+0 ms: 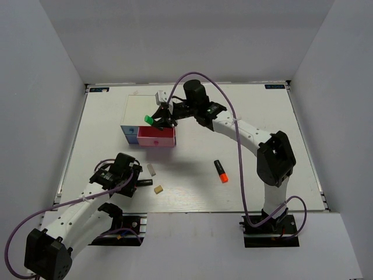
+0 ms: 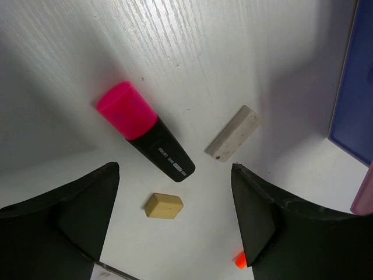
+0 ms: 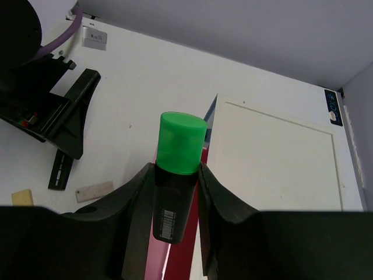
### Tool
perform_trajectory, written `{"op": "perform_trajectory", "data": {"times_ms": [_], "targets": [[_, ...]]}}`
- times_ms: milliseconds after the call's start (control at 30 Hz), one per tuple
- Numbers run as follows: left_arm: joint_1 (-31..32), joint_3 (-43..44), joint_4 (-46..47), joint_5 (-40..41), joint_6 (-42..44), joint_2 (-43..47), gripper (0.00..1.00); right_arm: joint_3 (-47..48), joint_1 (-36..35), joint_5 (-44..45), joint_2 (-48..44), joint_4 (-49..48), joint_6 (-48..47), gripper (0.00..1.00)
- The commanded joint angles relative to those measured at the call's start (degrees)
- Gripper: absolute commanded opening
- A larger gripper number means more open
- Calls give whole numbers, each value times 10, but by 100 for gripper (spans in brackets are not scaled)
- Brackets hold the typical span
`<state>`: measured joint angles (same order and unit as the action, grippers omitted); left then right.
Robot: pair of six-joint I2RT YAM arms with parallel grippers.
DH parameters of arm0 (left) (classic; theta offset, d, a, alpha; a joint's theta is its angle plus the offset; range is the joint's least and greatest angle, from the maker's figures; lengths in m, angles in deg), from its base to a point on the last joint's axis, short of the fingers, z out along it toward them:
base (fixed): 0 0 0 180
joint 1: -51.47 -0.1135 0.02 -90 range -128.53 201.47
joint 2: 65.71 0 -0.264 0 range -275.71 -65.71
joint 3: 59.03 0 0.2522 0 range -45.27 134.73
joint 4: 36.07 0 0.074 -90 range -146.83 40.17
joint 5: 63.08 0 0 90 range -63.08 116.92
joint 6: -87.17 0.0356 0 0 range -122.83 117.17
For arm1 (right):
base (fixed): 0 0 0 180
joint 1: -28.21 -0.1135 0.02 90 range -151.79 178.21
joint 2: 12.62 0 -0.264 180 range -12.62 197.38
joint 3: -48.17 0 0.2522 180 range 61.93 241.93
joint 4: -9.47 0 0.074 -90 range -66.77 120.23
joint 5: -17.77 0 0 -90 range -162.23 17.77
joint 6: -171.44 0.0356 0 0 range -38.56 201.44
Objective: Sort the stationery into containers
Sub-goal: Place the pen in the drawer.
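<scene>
My right gripper (image 1: 156, 119) is shut on a green-capped highlighter (image 1: 148, 119) and holds it above the drawer box (image 1: 143, 108), over the open pink drawer (image 1: 156, 137). The right wrist view shows the highlighter (image 3: 182, 143) upright between the fingers (image 3: 131, 198), with the pink drawer (image 3: 180, 262) below. My left gripper (image 2: 175, 192) is open above the table. A pink-capped highlighter (image 2: 143, 131), a tan eraser (image 2: 164, 206) and a white eraser (image 2: 233, 133) lie under it. An orange-capped highlighter (image 1: 220, 171) lies right of centre.
The blue drawer front (image 1: 127, 134) sits left of the pink drawer and shows at the right edge of the left wrist view (image 2: 355, 87). The white eraser (image 1: 151, 170) and the tan eraser (image 1: 158, 189) lie just right of my left gripper (image 1: 135, 184). Grey walls enclose the table.
</scene>
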<state>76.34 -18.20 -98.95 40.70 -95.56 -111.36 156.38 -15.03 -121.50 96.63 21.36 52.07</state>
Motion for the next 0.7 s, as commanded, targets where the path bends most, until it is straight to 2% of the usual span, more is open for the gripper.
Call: {"op": "perform_trajectory", "data": {"times_ms": [0,367,467,500,533,667], "targets": [[-3,19,0,4,-9,1,88,15,0,13,9,-36,10,14],[-3,19,29,4,-9,-31,89,-15,3,16,20,2,-25,18],[-3,19,29,4,-9,-37,90,-9,3,16,27,18,-36,28],[-3,19,29,4,-9,-37,90,-10,3,14,28,18,-38,33],[-3,19,29,4,-9,-37,90,-12,3,16,28,35,-40,43],[-3,19,34,-2,-9,-50,90,-30,4,17,11,31,-44,58]]}}
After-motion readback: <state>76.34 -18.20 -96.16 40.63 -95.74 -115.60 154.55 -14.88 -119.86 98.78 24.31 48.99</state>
